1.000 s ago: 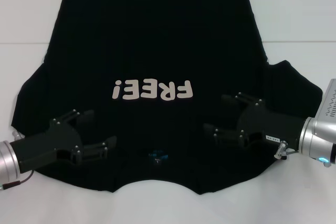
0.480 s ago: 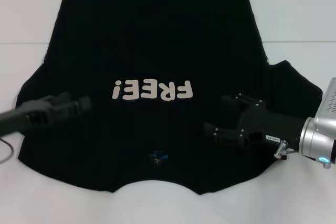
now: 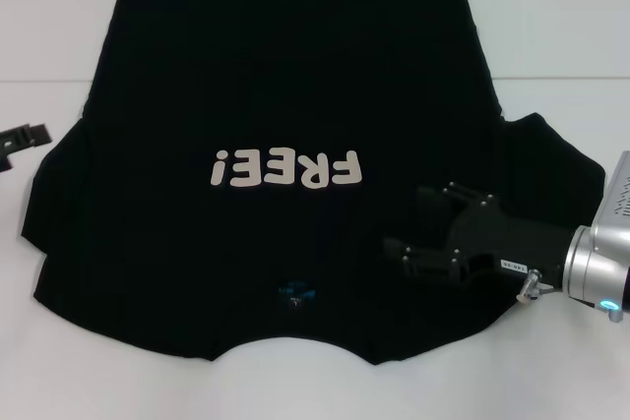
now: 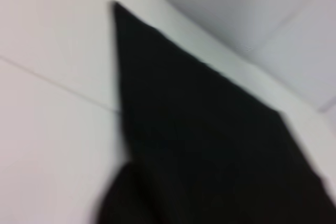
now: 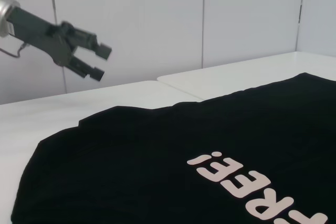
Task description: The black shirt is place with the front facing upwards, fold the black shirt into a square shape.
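The black shirt [image 3: 285,95] lies flat, print up, on the white table [image 3: 561,27], its long axis running twelve to six with the collar at six. The right gripper [image 3: 413,218], jaws parted and holding nothing, hovers low over the shoulder at about four o'clock. It is clearly nearer. The left gripper [image 5: 100,61] hangs raised beyond the nine o'clock sleeve, apparently released and empty.

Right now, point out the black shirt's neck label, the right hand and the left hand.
neck label [image 3: 296,293]: head view, blue tag's middle.
right hand [image 3: 408,222]: head view, between fingertips.
left hand [image 5: 101,61]: right wrist view, between fingertips.
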`<state>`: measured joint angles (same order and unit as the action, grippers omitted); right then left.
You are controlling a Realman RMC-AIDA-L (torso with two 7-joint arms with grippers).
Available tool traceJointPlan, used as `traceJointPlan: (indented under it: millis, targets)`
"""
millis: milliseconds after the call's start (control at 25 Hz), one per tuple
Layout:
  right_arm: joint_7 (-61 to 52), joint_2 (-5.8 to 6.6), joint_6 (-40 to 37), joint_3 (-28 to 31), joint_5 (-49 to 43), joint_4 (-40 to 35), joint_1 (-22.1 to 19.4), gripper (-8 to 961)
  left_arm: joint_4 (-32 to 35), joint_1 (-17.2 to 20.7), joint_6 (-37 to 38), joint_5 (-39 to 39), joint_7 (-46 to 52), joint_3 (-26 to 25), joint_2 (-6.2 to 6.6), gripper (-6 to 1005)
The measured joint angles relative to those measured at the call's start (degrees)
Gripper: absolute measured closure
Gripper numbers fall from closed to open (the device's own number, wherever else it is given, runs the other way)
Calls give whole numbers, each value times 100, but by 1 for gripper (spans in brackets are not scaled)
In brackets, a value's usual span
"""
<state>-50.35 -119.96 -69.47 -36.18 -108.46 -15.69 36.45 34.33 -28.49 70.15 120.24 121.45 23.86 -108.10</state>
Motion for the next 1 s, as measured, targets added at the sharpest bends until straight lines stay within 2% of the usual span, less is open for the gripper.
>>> traceJointPlan:
  millis: [360,600,800,1000]
  targets:
    - [-13,-8,-19,-11,1,13,26,28,-295,-98,-1212,448,-329,47,-236,50]
    - [-97,-9,-39,-34,1,9,24,28,-533,-157,-1397,457,-534,46,-275,50]
    - [-98,-9,-43,-85,1,10,27,28,-561,-185,-1546,461,-649,42,-379,51]
    - [-98,-10,-52,-85,1,14,29,29,-612,-197,-1601,464,-687,40,-398,51]
